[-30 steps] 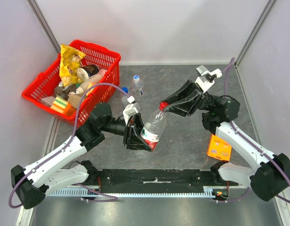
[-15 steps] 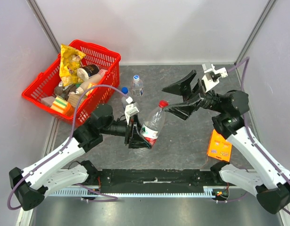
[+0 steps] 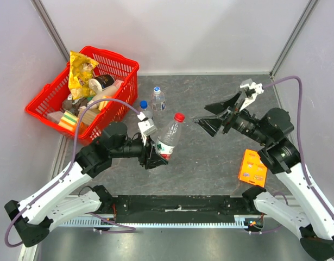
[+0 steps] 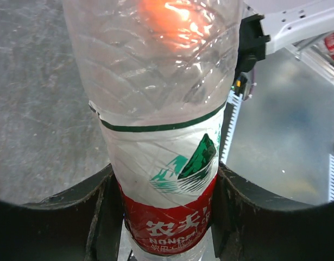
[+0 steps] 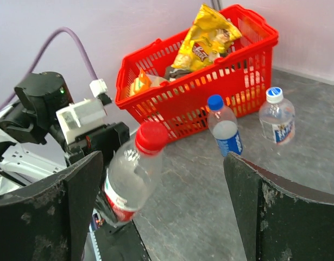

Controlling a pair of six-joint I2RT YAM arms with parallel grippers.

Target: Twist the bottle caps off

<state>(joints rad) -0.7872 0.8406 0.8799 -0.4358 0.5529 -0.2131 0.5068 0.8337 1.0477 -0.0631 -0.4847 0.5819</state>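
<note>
Top view: left end effector (image 3: 153, 153) clamped round the lower body of the clear plastic red-labelled bottle (image 3: 168, 137), which is tilted, round red plastic cap (image 3: 179, 117) on; right end effector (image 3: 206, 116) spread wide, empty, near the cap but apart from it. Left wrist: black fingers (image 4: 74, 223) press the label on both sides. Right wrist: cap lies ahead between the spread fingers, so likely the approach step; next move calls for advancing, closing on the cap, twisting.

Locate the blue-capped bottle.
In the top view the blue-capped bottle stands left of centre, beside the red basket, with the pale-label bottle close on its right.
</note>
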